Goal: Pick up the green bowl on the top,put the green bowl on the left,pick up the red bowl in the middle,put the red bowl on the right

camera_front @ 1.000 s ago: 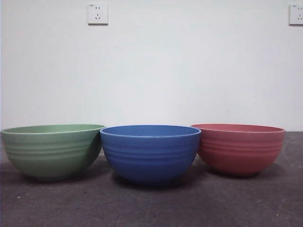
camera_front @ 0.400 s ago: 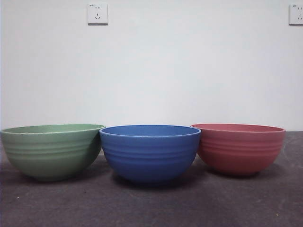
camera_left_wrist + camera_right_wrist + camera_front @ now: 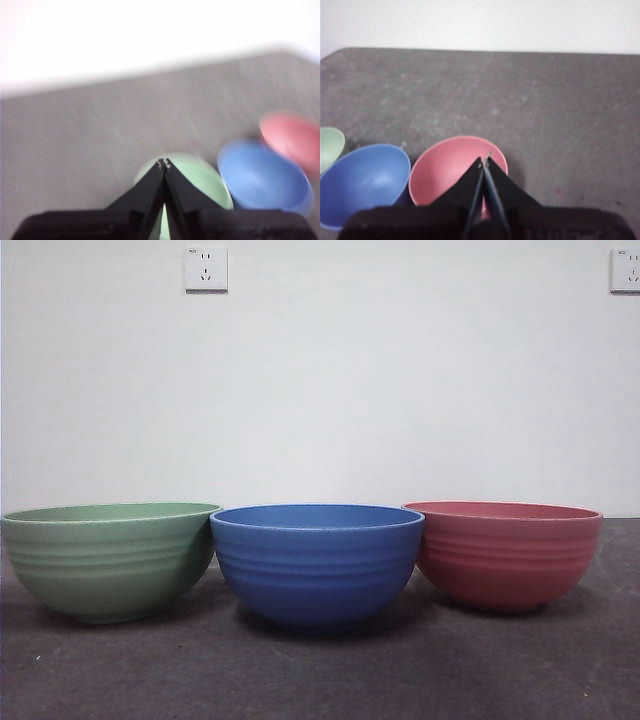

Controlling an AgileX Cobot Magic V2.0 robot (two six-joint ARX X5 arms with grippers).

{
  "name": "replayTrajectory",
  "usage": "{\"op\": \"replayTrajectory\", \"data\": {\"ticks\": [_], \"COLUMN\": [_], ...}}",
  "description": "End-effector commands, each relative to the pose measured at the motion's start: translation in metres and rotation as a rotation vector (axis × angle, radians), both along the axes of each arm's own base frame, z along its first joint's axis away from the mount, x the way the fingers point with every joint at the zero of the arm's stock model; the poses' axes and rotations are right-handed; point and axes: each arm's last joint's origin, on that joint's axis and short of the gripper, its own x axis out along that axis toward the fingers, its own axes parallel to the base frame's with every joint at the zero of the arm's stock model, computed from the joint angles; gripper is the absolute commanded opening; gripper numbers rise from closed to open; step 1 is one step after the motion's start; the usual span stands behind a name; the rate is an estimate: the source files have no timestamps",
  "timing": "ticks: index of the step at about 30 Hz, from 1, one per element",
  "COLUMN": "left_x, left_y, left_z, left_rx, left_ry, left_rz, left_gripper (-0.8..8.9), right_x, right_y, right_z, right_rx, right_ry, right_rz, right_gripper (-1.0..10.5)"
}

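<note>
Three bowls stand in a row on the dark table. The green bowl is on the left, a blue bowl in the middle, and the red bowl on the right. My left gripper is shut and empty, high above the green bowl. My right gripper is shut and empty too, raised above the red bowl. Neither arm shows in the front view.
A white wall with two power sockets rises behind the table. The blue bowl nearly touches both neighbours. Grey table surface stretches beyond the bowls.
</note>
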Motion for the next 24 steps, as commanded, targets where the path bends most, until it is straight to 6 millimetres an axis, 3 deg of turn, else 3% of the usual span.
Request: {"op": "replayTrajectory", "data": {"ticks": [1, 14, 24], "left_x": [-0.002, 0.044, 0.048], "left_y": [0.004, 0.008, 0.008], "left_z": [-0.015, -0.128, -0.163], "left_rx": [0.004, 0.023, -0.042], "left_ry": [-0.119, -0.074, 0.016], "left_rz": [0.067, 0.176, 0.189], "left_gripper": [-0.03, -0.03, -0.04], "right_x": [0.0, -0.001, -0.001], "right_y": [0.0, 0.0, 0.0], "right_z": [-0.003, -0.008, -0.008], "right_rx": [-0.001, -0.017, -0.017], "right_ry": [0.017, 0.063, 0.064], "right_rz": [-0.004, -0.003, -0.003], "right_gripper": [-0.2, -0.2, -0.2]}}
